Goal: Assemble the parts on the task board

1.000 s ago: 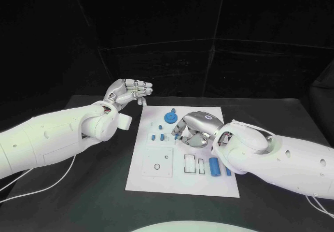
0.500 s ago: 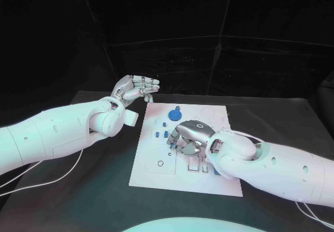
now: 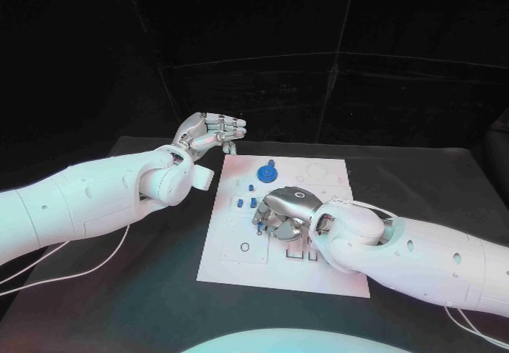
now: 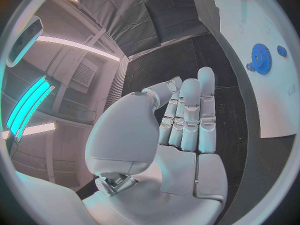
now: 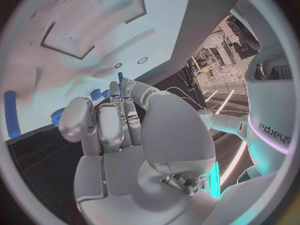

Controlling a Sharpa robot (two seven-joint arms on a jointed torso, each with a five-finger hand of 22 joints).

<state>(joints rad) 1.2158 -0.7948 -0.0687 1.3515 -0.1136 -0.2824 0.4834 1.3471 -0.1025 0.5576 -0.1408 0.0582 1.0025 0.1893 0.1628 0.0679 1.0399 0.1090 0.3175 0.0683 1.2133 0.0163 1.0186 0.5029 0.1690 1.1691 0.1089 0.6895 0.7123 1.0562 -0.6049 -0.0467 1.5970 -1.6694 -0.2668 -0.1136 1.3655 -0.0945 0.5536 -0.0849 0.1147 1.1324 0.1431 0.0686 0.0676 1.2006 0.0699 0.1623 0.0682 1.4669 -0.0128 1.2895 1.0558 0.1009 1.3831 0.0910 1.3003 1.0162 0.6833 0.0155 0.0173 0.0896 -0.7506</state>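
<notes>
The left hand [image 3: 212, 132] hangs above the black table [image 3: 424, 191], just off the far left corner of the task board [image 3: 228, 268]. Its fingers [image 4: 190, 117] lie side by side and curl in toward the palm, with nothing between them; the left wrist view shows them pressed together and bare.

The task board lies in the middle of the table, its long sides running from the near edge to the far edge. A blue gear [image 3: 266, 174] sits near the board's far edge, about midway across, with a small blue knob [image 3: 271, 162] just beyond it. In the left wrist view the same gear [image 4: 260, 58] lies flat on the white plate. Along the board's left half, small blue pegs [image 3: 246, 203] stand in a short row, and a square recess with a hole [image 3: 246, 248] lies toward the near left corner.

The right hand [image 3: 285, 213] is down on the middle of the board, palm toward the plate, fingers bunched and bent. In the right wrist view the fingertips [image 5: 119, 92] close on a small blue part [image 5: 120, 77], held against the board's surface. Two other blue pieces [image 5: 95, 93] lie just beside the fingers, and a long blue cylinder [image 5: 10, 114] lies apart near the board's edge.
</notes>
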